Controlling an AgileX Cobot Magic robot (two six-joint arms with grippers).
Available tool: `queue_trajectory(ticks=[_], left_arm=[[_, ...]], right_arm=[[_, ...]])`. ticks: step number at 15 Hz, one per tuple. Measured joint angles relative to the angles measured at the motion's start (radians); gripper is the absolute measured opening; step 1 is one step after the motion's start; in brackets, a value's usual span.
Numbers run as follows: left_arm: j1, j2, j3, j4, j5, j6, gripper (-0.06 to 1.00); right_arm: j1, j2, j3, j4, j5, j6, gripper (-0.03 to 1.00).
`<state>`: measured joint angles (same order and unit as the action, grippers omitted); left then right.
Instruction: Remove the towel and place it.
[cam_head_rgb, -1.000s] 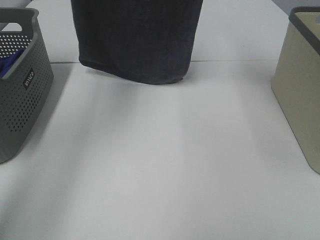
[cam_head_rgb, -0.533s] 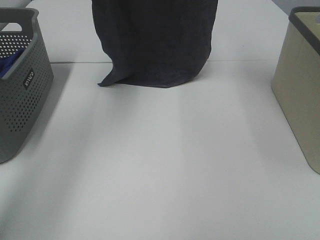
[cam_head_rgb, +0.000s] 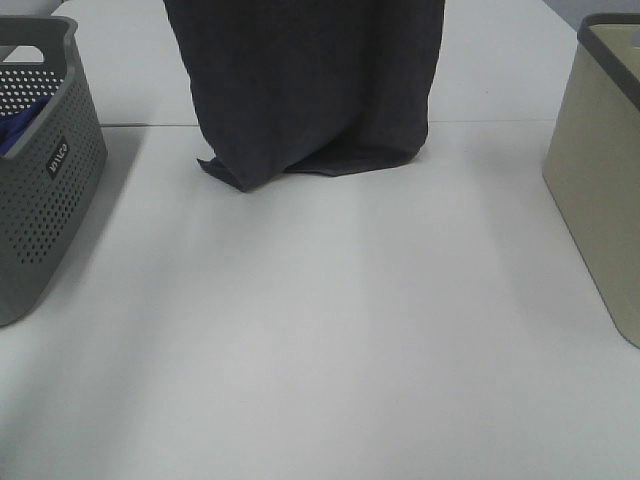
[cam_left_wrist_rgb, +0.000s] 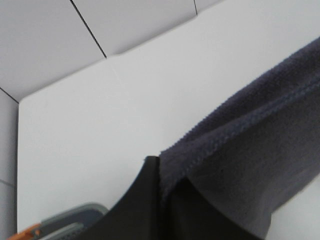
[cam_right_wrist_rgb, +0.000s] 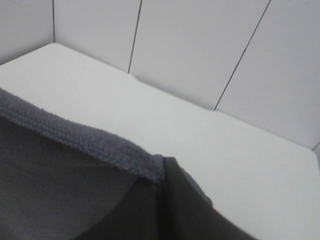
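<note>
The dark charcoal towel (cam_head_rgb: 305, 85) hangs from above the top of the high view, over the far middle of the white table (cam_head_rgb: 330, 320). Its lower edge touches the table and folds there. Both grippers are out of the high view. In the left wrist view my left gripper (cam_left_wrist_rgb: 161, 190) is shut on the towel's hemmed top edge (cam_left_wrist_rgb: 240, 135). In the right wrist view my right gripper (cam_right_wrist_rgb: 159, 187) is shut on the towel's other top corner (cam_right_wrist_rgb: 75, 165).
A grey perforated basket (cam_head_rgb: 45, 170) stands at the left with a blue cloth (cam_head_rgb: 15, 130) inside. A beige basket (cam_head_rgb: 600, 160) with a dark rim stands at the right.
The hanging towel has come lower and slightly toward the camera. Its bottom edge now rests on the table and has crumpled into a fold at the lower left.
</note>
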<state>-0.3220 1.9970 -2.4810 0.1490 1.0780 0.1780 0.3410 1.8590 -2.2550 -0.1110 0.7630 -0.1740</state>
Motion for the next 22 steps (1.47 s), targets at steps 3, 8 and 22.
queue_trajectory(ticks=[3,8,22], left_arm=[[-0.001,-0.011,0.012,-0.042,0.11,0.011,0.0],[-0.001,-0.165,0.269,-0.149,0.121,0.016,0.0],[-0.011,-0.812,1.111,-0.405,0.071,0.07,0.0]], right_arm=[[0.002,-0.01,0.0,0.04,0.188,0.001,0.02],[0.002,-0.054,0.0,0.068,0.424,0.028,0.02],[0.014,-0.558,0.659,0.274,0.44,0.133,0.02]])
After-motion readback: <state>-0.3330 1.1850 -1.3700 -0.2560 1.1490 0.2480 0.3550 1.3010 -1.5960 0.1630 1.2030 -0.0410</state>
